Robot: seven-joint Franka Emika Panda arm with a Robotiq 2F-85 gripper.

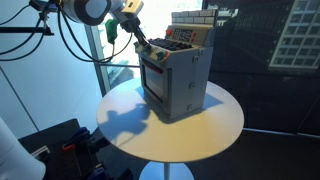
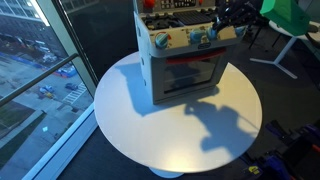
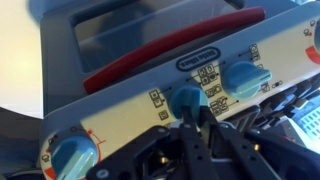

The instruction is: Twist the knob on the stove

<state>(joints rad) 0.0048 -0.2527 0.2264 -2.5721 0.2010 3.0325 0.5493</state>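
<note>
Toy stove (image 1: 178, 78) sits upright on the round white table (image 1: 215, 125), toward its far side in both exterior views, knob panel facing the arm. Gripper (image 3: 198, 128) is right at the panel. In the wrist view its dark fingers (image 3: 192, 135) reach up to the lower edge of the middle teal knob (image 3: 185, 97), touching it. The jaws are clamped on it, though the fingers blur together. My read: approach done, twist itself not yet shown, no visible sign the knob is turned. Neighbours are tight, with the right knob (image 3: 245, 77) and left knob (image 3: 72, 152) on either side and the red oven handle (image 3: 170, 62) along the door past the knob row. Risk: the stove is unanchored, so torque may spin the box.
</note>
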